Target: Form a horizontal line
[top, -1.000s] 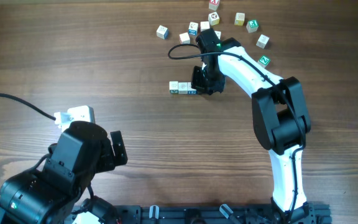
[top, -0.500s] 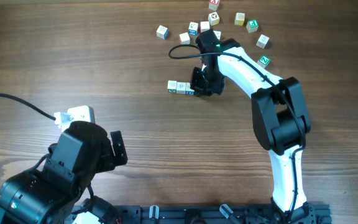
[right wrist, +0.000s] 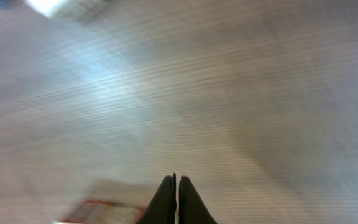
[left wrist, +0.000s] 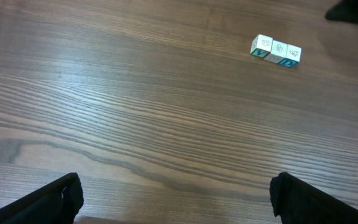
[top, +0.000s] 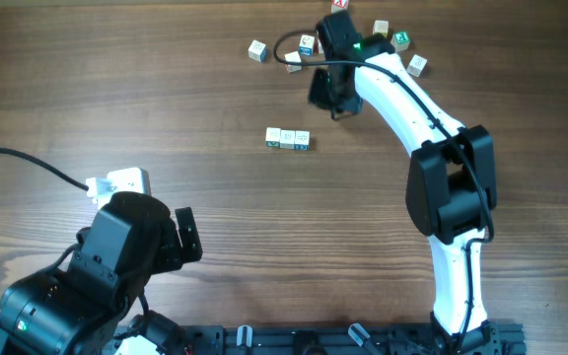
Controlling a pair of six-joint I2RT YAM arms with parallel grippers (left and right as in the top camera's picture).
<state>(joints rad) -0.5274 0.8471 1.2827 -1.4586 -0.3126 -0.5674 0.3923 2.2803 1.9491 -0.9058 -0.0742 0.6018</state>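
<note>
The horizontal line (top: 289, 139) is a row of three small white letter cubes touching edge to edge on the wooden table. It also shows in the left wrist view (left wrist: 276, 50) at the upper right. My right gripper (top: 328, 97) is up and to the right of the row, apart from it. In the right wrist view its fingers (right wrist: 176, 198) are pressed together with nothing between them. My left gripper (left wrist: 176, 199) is open and empty, high at the near left, far from the row.
Several loose letter cubes (top: 256, 49) lie scattered at the far edge around the right arm, including one with a green mark (top: 400, 39). A blurred cube with a red edge (right wrist: 101, 213) shows in the right wrist view. A white camera is mounted on the left arm.
My right gripper has pulled away from the right end of the row, moving up toward the far edge. The row now lies free. The left arm has not moved.
</note>
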